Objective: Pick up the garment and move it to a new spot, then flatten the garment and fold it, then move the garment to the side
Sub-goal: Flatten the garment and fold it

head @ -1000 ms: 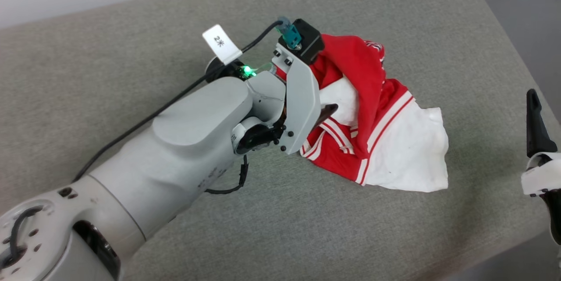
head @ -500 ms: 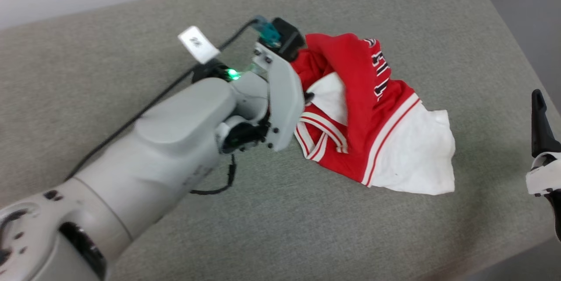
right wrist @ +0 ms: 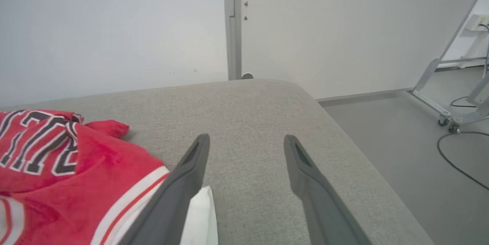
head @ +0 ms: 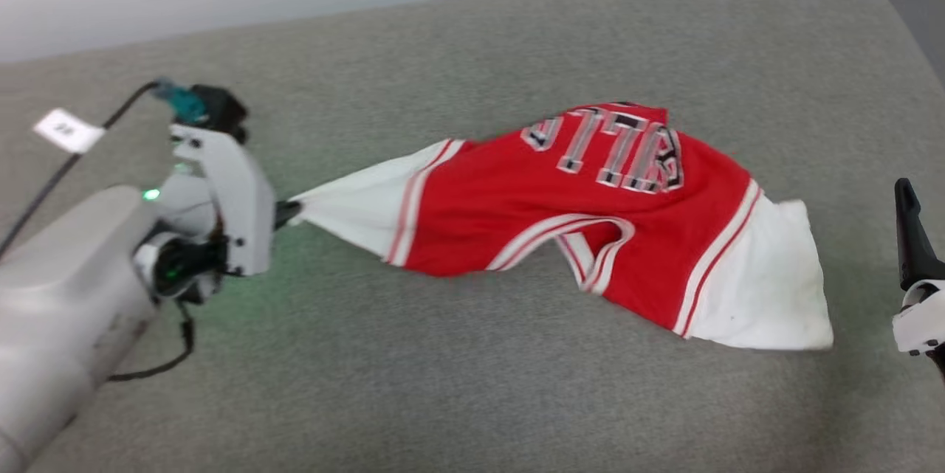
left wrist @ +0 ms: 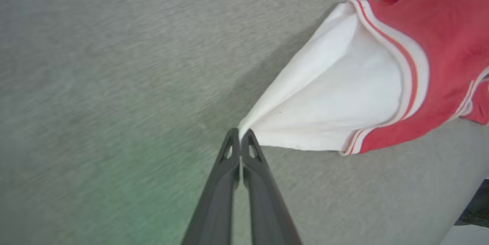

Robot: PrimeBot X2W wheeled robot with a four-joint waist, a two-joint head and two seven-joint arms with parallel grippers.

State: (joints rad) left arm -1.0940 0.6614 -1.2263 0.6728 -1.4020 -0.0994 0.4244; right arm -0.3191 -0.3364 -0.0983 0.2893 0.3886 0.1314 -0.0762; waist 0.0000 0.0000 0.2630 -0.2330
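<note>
The garment (head: 583,215), a red jersey with black white-outlined letters and white sleeve pieces, lies stretched sideways across the grey cushioned surface (head: 458,384). My left gripper (head: 286,212) is shut on the tip of its left white sleeve, which is pulled into a taut point. In the left wrist view the two fingers (left wrist: 229,168) meet on that white tip of the garment (left wrist: 344,99). My right gripper (right wrist: 246,143) stands open above the surface just right of the garment (right wrist: 57,172); one of its dark fingers (head: 909,233) shows at the head view's right edge.
A pale wall (right wrist: 114,27) runs behind the cushioned surface. Grey floor (right wrist: 401,138) lies off its right side, with a wheeled metal frame (right wrist: 450,96) and a cable there. The left arm's black cable (head: 70,163) trails over the surface at the left.
My left gripper has shut on the white sleeve and pulled it far to the left, stretching the crumpled garment out. The head camera has shifted. The right gripper stays open.
</note>
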